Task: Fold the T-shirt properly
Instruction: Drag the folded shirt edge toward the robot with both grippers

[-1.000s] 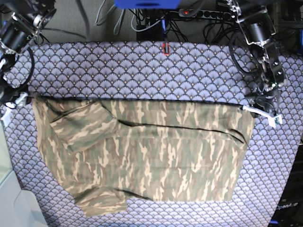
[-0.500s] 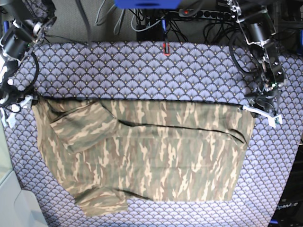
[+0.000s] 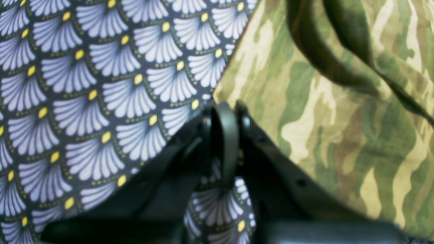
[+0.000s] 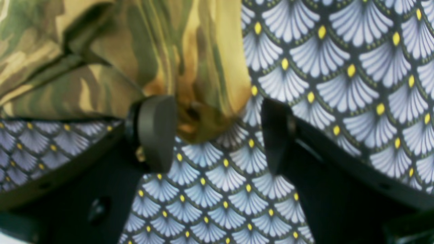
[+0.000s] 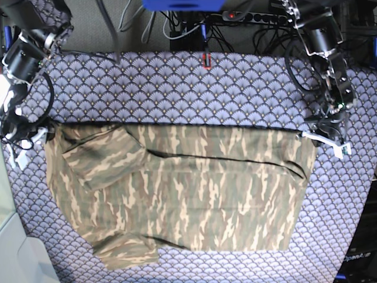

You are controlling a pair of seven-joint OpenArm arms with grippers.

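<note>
Both grippers sit at the far corners of the T-shirt [image 5: 177, 188]. Nearest its own camera, the left gripper [image 3: 225, 112] has its jaws pressed together right at the shirt's corner; whether cloth is actually pinched between them cannot be told from the wrist view, since the hem lies just beside the tips. The right gripper [image 4: 217, 132] has its jaws spread wide, one pad [image 4: 156, 132] touching the lifted, bunched corner of camouflage cloth that hangs between them, so it holds nothing yet.

From the base view, the T-shirt lies flat on the patterned cloth [image 5: 177, 88], folded once along its length, the straight far edge running between the two grippers. One sleeve [image 5: 103, 156] is laid over the body, and another sleeve [image 5: 126, 250] pokes out at the near edge. As a judgement, the fold is partly done: the sleeves need tucking and at least one more fold across remains.

Beyond the cloth, a tangle of cables [image 5: 177, 23] and a power strip [image 5: 253, 16] lie past the table's far edge, well apart from the shirt and not in the way.
</note>
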